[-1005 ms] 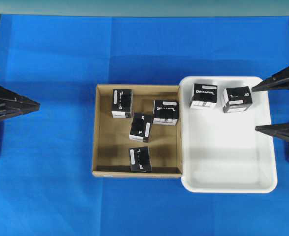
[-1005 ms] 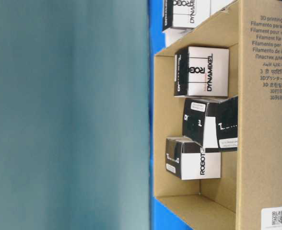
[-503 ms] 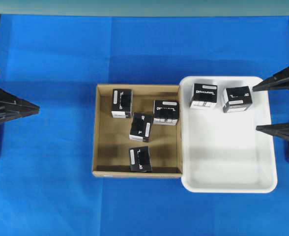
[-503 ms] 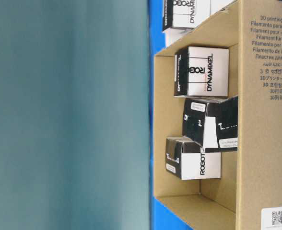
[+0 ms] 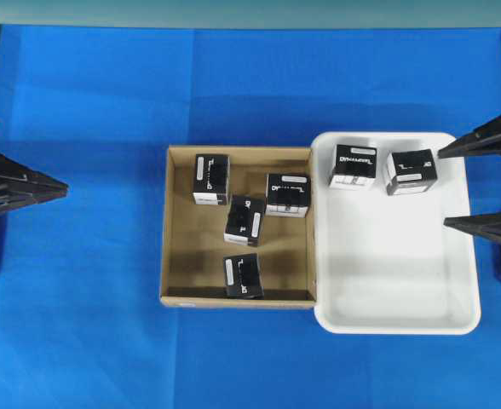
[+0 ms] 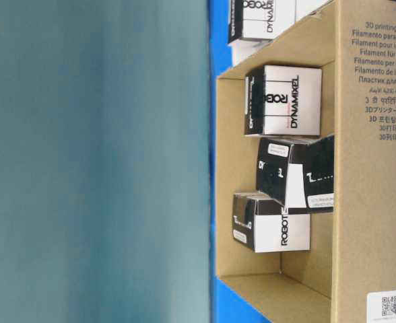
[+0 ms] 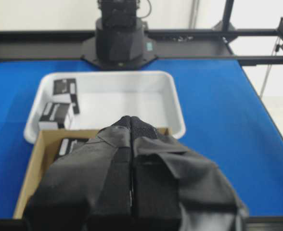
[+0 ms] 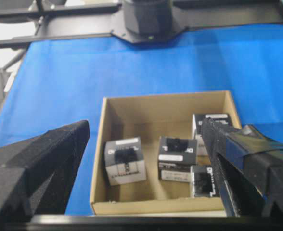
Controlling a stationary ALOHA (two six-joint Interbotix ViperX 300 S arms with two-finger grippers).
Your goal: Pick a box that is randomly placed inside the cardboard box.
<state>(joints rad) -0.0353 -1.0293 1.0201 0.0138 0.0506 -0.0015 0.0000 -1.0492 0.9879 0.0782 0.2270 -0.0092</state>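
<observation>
The brown cardboard box [image 5: 189,247] sits mid-table and holds several small black boxes: at the back left [image 5: 210,179], the back right [image 5: 287,195], the middle [image 5: 244,221] and the front [image 5: 243,275]. My left gripper [image 5: 63,185] is shut and empty, well left of the cardboard box. My right gripper [image 5: 443,188] is open and empty at the tray's right edge. In the right wrist view the open gripper [image 8: 145,130] frames the cardboard box [image 8: 117,108] and its boxes [image 8: 124,160]. In the left wrist view the shut gripper [image 7: 131,119] hides most of the cardboard box [image 7: 40,144].
A white plastic tray [image 5: 395,264] touches the cardboard box's right side and holds two more black boxes [image 5: 354,165] [image 5: 411,172] at its back. Blue cloth [image 5: 80,324] covers the table. The table-level view shows the cardboard box's wall [image 6: 373,168] close up.
</observation>
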